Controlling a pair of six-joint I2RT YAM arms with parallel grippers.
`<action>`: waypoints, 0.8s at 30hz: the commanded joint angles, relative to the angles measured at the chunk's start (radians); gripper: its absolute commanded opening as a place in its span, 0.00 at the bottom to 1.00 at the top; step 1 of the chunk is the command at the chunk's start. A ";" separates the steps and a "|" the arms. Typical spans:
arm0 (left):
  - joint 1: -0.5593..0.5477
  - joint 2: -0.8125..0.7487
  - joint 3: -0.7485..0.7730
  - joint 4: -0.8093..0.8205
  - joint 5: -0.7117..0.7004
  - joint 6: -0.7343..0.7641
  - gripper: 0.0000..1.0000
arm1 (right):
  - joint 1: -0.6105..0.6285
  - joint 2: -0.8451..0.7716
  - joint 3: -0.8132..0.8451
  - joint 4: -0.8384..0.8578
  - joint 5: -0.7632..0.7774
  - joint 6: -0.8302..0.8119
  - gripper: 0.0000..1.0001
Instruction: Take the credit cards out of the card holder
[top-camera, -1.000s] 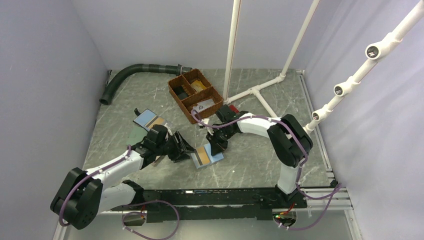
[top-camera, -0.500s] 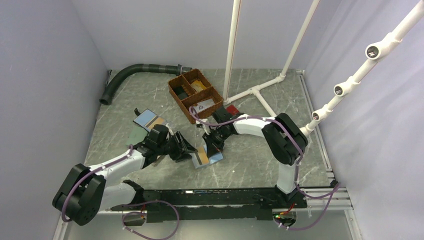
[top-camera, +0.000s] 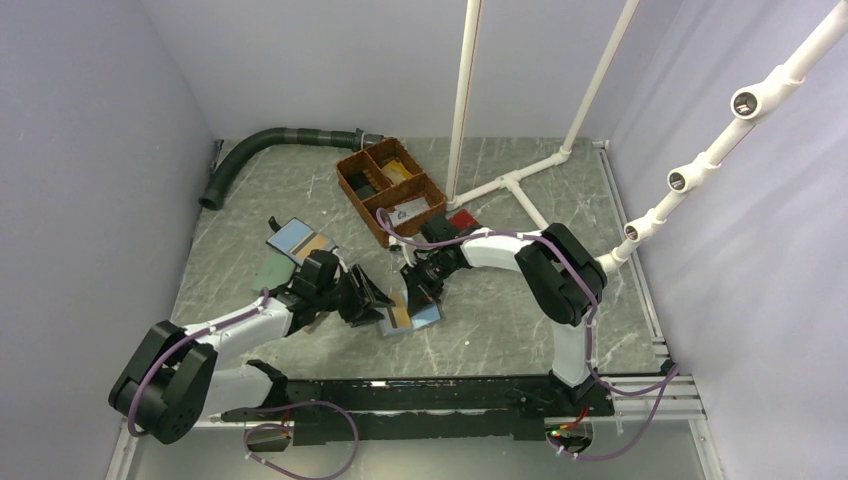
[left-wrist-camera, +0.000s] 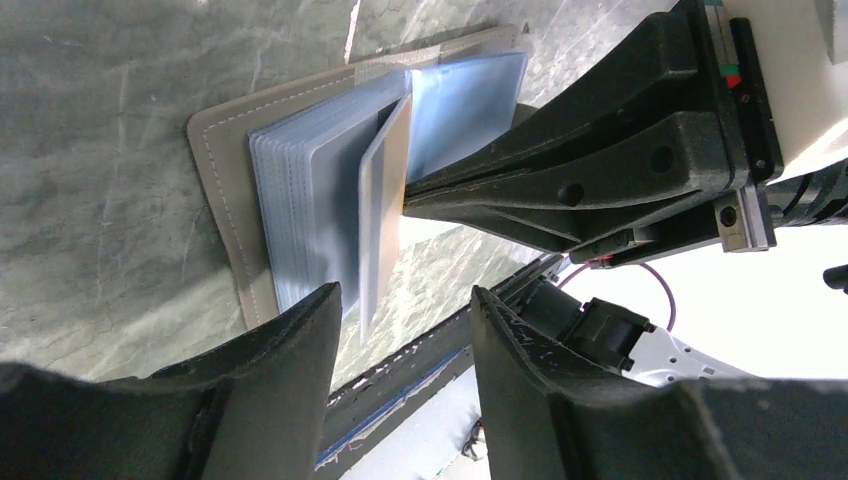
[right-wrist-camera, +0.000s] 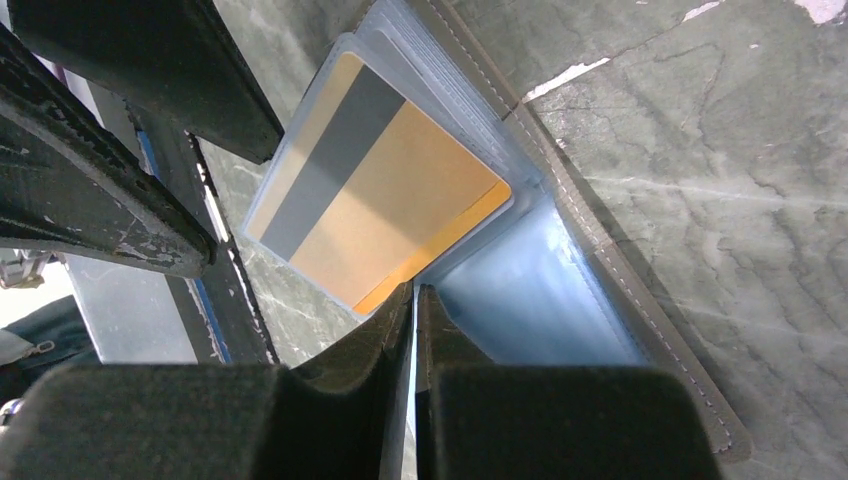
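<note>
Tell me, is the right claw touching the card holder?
Touching. In the right wrist view the right gripper is pinched shut on a thin clear sleeve of the card holder.

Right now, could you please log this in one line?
holder: open on table | right gripper: shut on sleeve | left gripper: open, beside holder | card: in sleeve

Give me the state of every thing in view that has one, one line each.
card holder: open, flat on the table.
plastic sleeve: lifted off the stack, pinched at its edge.
credit card: orange, inside the lifted sleeve, not out yet.
right gripper: shut on the plastic sleeve.
left gripper: open, holding nothing, at the holder's edge.
blue wallet: lying flat, untouched.
</note>
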 joint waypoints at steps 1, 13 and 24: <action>-0.004 0.001 0.007 0.031 -0.008 0.005 0.55 | 0.008 0.007 0.016 0.030 -0.007 0.012 0.08; -0.004 0.045 0.050 0.011 0.021 0.042 0.44 | 0.009 0.013 0.024 0.019 -0.003 0.003 0.08; -0.004 -0.036 0.091 -0.120 -0.002 0.076 0.43 | 0.008 0.019 0.028 0.016 0.006 0.006 0.08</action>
